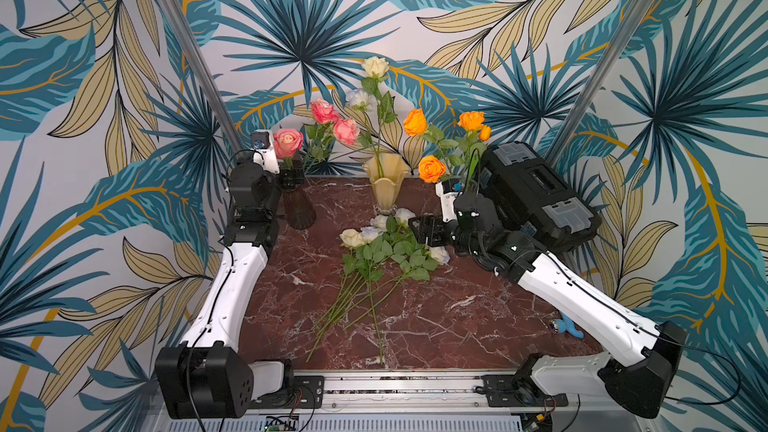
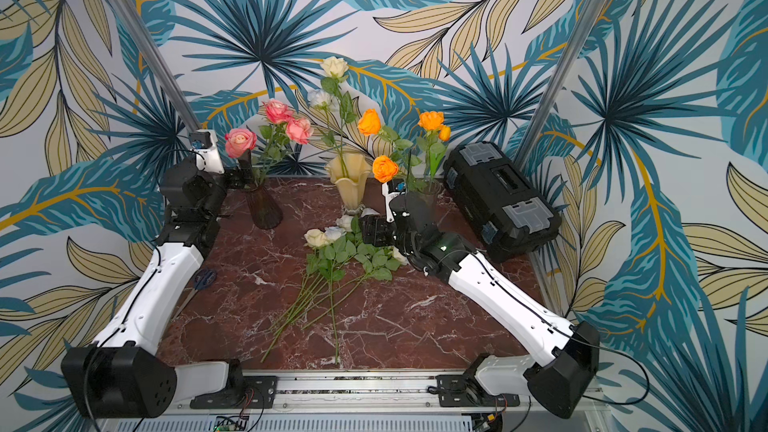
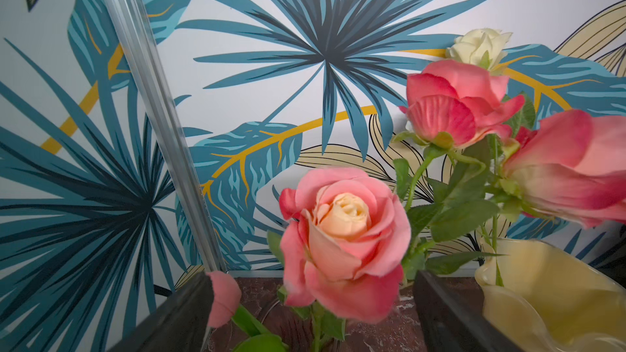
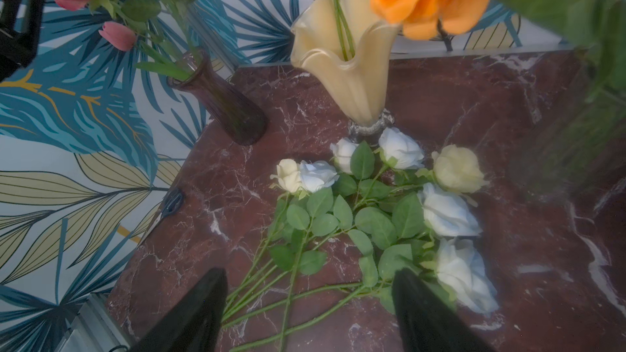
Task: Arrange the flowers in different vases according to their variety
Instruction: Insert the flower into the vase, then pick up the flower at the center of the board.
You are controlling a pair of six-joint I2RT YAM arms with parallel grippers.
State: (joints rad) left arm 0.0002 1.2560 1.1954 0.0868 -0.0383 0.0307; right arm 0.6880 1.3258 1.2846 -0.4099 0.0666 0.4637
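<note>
1. If you start at the left edge of the tabletop, scissors (image 2: pixel 205 278) lie there, partly hidden behind the left arm.
2. The left gripper (image 1: pixel 292 176) hangs right over the purple vase (image 1: pixel 299 209) near the back left corner. Its jaws are spread wide, and a pink rose (image 1: pixel 287 142) stands between the fingers (image 3: pixel 176 313) with nothing pinching it.
3. That vase also holds two more pink roses (image 1: pixel 334 120) leaning right, plus a pink bud (image 4: pixel 117 36).
4. The cream vase (image 1: pixel 386 184) sits mid back edge with two pale roses (image 1: pixel 375 66) upright in it.
5. A pile of white roses (image 1: pixel 374 243) lies flat mid-tabletop. The heads are just in front of the cream vase's foot and the stems fan toward the front edge.
6. The right gripper (image 1: pixel 422 229) is just beside the pile's right side, well above the tabletop, jaws wide and gripping nothing.
7. The clear vase (image 2: pixel 430 193) is toward the back right, mostly behind the right arm. It's stuffed with orange roses (image 1: pixel 431 168) and an orange bud (image 1: pixel 484 132).
8. A black toolbox (image 1: pixel 536 189) sits tilted at the back right corner.
9. There's some small blue thing (image 1: pixel 567 328) at the right edge, and I can't tell what it is.
</note>
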